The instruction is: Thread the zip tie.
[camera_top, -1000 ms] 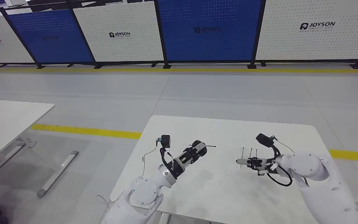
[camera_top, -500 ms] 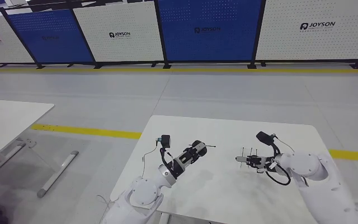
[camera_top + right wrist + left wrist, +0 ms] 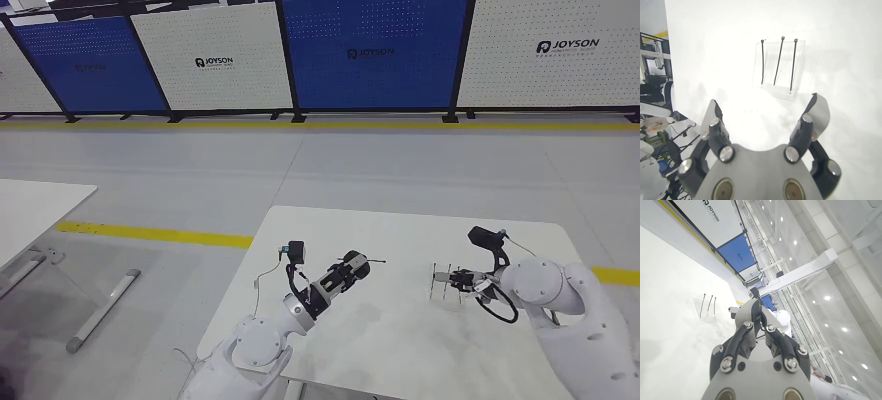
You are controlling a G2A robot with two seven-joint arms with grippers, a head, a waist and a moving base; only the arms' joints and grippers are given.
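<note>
Backing off the clear stand (image 3: 785,92), right pincer (image 3: 764,98) gapes empty, three spare ties (image 3: 779,60) left racked. Left pincer (image 3: 759,306) stays clamped on one zip tie (image 3: 375,262); threading not begun.

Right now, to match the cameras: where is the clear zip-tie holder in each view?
Top view: holder on the table, just ahead of the right gripper.
Left wrist view: holder across the table, beyond the left gripper.
Right wrist view: holder ahead of the open fingers.
Shared landmark: its three black zip ties.
</note>
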